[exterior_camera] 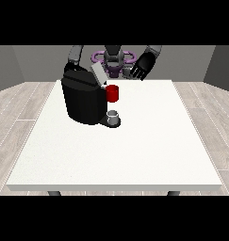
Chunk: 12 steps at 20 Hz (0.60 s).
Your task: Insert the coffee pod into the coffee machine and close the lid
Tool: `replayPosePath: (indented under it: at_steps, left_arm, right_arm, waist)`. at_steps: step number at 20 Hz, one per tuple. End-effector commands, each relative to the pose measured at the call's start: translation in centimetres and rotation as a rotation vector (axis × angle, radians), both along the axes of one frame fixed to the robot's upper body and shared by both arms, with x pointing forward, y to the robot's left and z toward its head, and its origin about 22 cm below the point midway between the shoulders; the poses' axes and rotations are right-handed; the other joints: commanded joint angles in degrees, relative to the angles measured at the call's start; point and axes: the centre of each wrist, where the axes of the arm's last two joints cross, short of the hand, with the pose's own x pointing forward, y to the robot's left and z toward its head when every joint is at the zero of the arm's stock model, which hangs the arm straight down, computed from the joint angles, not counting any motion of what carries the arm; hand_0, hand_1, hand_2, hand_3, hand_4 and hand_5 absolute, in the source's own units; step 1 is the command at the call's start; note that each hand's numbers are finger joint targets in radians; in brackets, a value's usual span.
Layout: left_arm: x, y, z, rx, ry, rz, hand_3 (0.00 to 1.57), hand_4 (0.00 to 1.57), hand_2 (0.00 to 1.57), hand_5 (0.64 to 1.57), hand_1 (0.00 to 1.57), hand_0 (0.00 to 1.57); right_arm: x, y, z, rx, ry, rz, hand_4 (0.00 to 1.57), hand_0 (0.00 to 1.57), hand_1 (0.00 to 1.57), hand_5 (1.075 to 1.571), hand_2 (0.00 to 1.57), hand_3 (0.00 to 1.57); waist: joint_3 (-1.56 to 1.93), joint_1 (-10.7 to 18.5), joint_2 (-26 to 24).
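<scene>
Grey cup: sits on the drip base of the black coffee machine (83, 100), below a red thing at the machine (112, 93). Likely light, rigid, smooth; take by its sides. Hand at the view's right (140, 67): raised, fingers relaxed, holding nothing. Other hand: hidden behind the machine.

Two arms forward of a small torso at the view's top, one hand in sight

The hand at the view's right (140, 67) is raised beside the torso, black, palm turned toward the camera, fingers spread and gently bent, holding nothing; its grey forearm slants up and outward to the elbow; the arm at the view's left (76, 55) bends down from the shoulder in a grey arc; its hand does not show, so its state cannot be told.
</scene>
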Motion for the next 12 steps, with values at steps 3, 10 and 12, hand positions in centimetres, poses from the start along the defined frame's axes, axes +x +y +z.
replayPosePath:
  at_steps: [3,10,12]
  left_arm:
    - [1.4,3.0,5.2,-0.095,-0.067,0.046,1.37,0.51,1.2,1.571,0.98,0.98]
    - [2.7,-0.3,13.1,-0.113,-0.135,0.06,1.27,0.49,1.29,1.571,1.26,1.26]
    - [2.5,1.3,13.9,-0.1,-0.189,0.06,1.27,0.48,1.25,1.571,1.17,1.17]
  right_arm:
    - [1.1,1.3,3.0,0.005,-0.073,0.025,0.0,0.0,0.0,1.571,0.0,0.0]
    - [2.9,0.0,4.3,-0.004,-0.139,-0.016,0.0,0.0,0.0,1.571,0.0,0.0]
    - [4.0,-1.1,6.8,0.014,-0.182,0.001,0.26,0.0,0.0,1.571,0.0,0.0]
  waist:
    - [-0.01,-3.8,3.3]
    - [0.02,-5.3,6.7]
    - [0.01,-5.9,9.5]
